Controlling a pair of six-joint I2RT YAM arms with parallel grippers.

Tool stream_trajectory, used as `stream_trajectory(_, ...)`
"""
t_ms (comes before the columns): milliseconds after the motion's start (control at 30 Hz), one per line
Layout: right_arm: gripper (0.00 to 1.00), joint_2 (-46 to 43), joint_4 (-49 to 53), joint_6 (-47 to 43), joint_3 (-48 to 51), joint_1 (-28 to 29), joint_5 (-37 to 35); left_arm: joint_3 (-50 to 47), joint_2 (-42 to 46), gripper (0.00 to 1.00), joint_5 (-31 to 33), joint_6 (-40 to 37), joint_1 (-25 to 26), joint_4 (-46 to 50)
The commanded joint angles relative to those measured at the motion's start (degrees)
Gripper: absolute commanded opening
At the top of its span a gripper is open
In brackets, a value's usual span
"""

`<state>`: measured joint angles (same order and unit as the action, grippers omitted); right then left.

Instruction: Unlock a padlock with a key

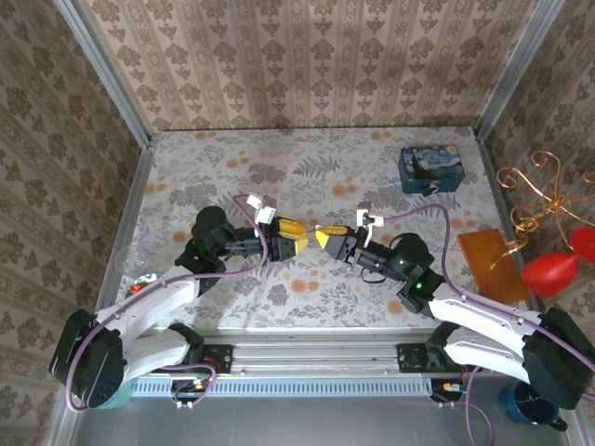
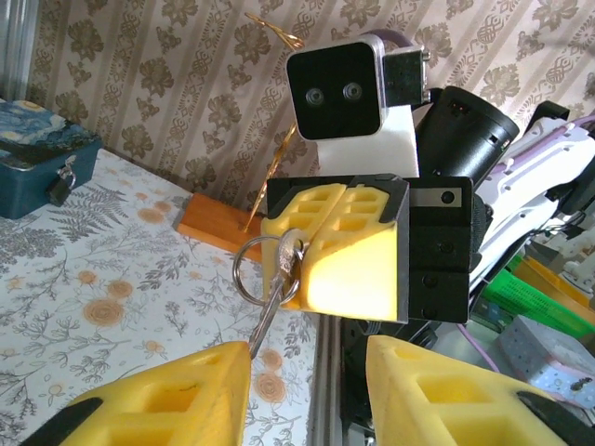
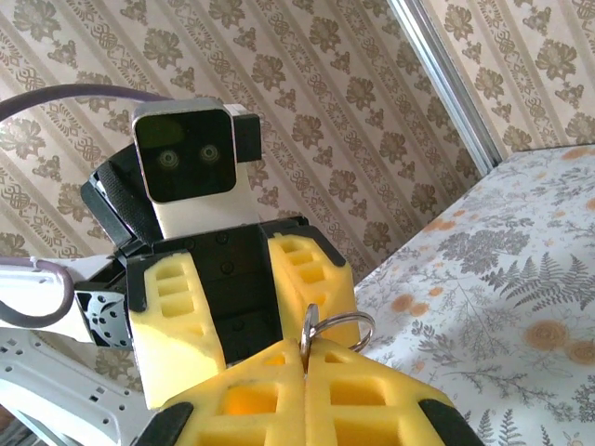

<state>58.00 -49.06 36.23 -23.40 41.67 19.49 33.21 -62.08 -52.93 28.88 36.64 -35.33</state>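
Located blue tin [image 1: 429, 166] at far right of table [image 1: 232, 177]; taken as reference for all positions below.

Noted padlock [image 2: 60, 183] hanging against the tin's near face, touching it, small against the tin.

Found both grippers meeting tip to tip in mid-table, well apart from the tin, to its near left.

Found right gripper [image 2: 325, 246] the closer of the two to the tin, yellow fingers [image 3: 372, 400] pressed together on the head of the key [image 2: 271, 308].

Saw key blade sticking out of those fingertips on the side away from the tin, slanting downward in the left wrist view, with split ring [image 2: 235, 269] hanging loose at the key head.

Found left gripper [image 1: 294, 230] beyond the key from the tin, facing the right gripper, fingers [image 2: 167, 400] spread, nothing clamped between them.

Saw key tip right at the tip of one spread finger; cannot tell whether touching.

Noted orange wooden block [image 1: 493, 262] lying to the near right of the tin, close by but apart from it.
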Motion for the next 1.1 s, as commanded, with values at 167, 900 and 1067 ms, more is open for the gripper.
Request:
stream_trajectory(167,0.00,-1.42,0.70,0.14,-1.49,1.11,-0.37,2.45,0.47,0.40,1.37,-0.83,-0.43,-0.03)
stream_trajectory(900,0.00,0.89,-2.17,0.76,-2.62,1.47,-0.06,3.61,-0.76,0.31,-2.62,-2.03,1.67,2.21)
stream_trajectory(1067,0.00,0.89,-1.68,0.51,-2.71,1.66,-0.23,4.01,-0.78,0.24,-2.73,-2.74,2.02,3.03)
